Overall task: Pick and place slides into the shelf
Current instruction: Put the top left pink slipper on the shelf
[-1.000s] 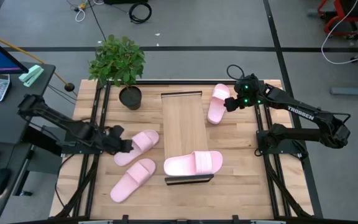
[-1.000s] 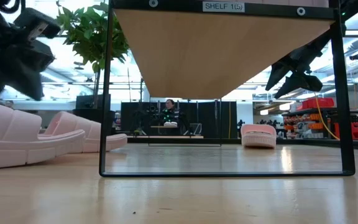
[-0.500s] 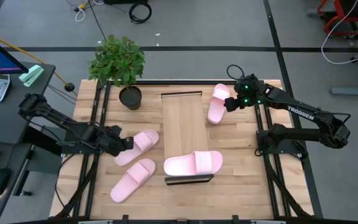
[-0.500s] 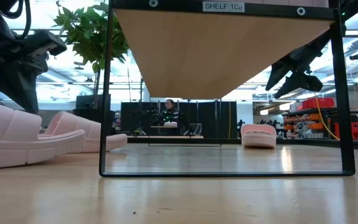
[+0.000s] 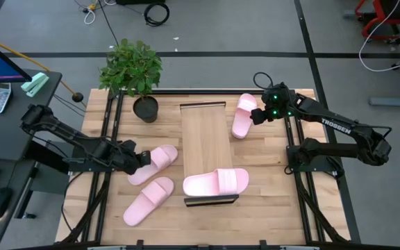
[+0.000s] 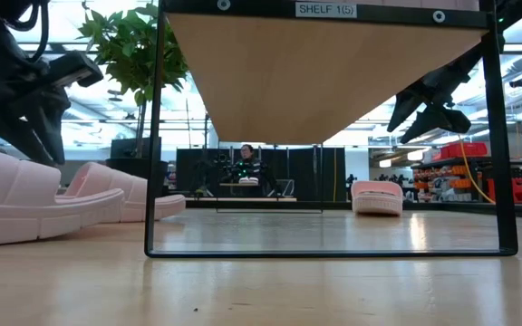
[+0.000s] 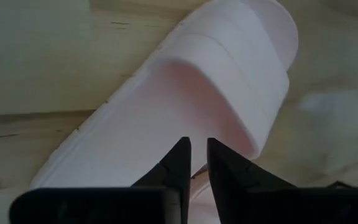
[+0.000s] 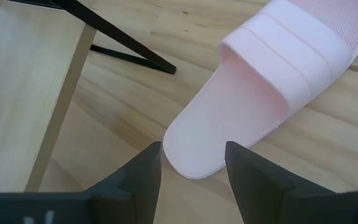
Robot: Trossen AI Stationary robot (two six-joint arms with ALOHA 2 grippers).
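Left gripper [image 7: 196,163] fingers nearly closed over slide [image 7: 185,106] heel, nothing gripped, right gripper [image 8: 193,163] fingers open above slide [image 8: 272,81] beside shelf [image 5: 204,142]

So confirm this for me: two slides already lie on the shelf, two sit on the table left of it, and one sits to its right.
Not quite. Only one slide lies on the shelf, at its near end, as the high view shows. The rest holds: two slides sit on the table left of it and one slide to its right.
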